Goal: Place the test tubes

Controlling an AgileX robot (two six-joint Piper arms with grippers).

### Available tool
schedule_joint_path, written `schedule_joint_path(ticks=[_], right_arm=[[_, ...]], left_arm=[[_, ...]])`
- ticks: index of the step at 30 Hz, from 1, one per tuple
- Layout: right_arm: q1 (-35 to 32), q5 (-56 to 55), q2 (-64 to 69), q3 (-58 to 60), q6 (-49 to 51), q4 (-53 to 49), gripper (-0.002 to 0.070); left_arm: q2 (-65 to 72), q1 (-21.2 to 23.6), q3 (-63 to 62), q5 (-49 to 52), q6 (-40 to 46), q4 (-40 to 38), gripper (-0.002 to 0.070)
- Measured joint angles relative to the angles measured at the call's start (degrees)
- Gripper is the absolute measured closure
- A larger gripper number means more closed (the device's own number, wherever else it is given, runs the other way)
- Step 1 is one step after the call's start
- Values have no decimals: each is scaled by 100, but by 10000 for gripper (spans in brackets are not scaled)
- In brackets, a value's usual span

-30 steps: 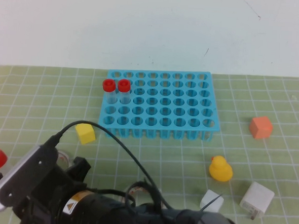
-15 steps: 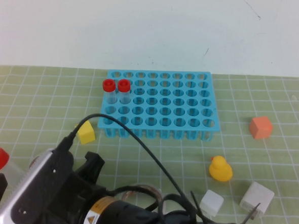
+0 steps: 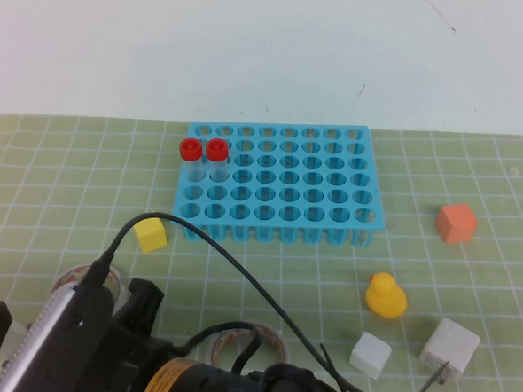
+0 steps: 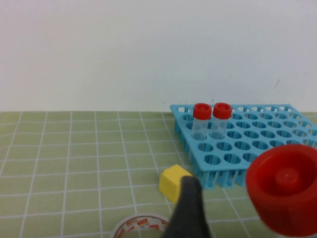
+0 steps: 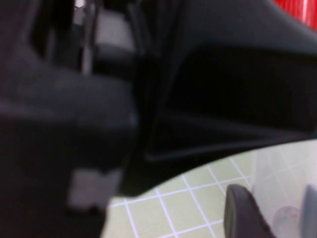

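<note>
High view shows a bench (image 3: 58,175) covered by a green mat with a white grid, backed by a plain white wall (image 3: 271,45) that carries a few faint marks. A blue rack (image 3: 334,178) stands toward the far side of the mat. Two racked tubes (image 3: 203,157) with red caps stand upright in it, side by side near its far left corner.

Loose on the mat are a yellow cube (image 3: 150,234) just in front of the rack's left end, an orange cube (image 3: 456,223) to the right, a yellow duck (image 3: 386,295), a white cube (image 3: 370,354) and a white plug adapter (image 3: 449,347). Two tape rolls (image 3: 88,279) lie partly under the arm.

The right arm reaches across the near edge to the near left corner. There the right claw (image 5: 277,215) is clamped on a clear test tube (image 4: 282,191), whose red cap just shows at the high view's left edge.

The left claw (image 4: 233,203) faces the rack with that cap close in front of it. Its fingers are spread wide, and a gap shows between the one visible finger (image 4: 187,210) and the cap.
</note>
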Motion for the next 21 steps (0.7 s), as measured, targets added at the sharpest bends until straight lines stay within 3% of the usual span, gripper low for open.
schedule_joint_path(ticks=[6, 21], right_arm=[[0, -52, 12, 0, 45, -81, 442], [0, -102, 47, 0, 81, -81, 442]], left_arm=[[0, -4, 0, -41, -60, -135, 319], [0, -4, 0, -47, -129, -176, 330]])
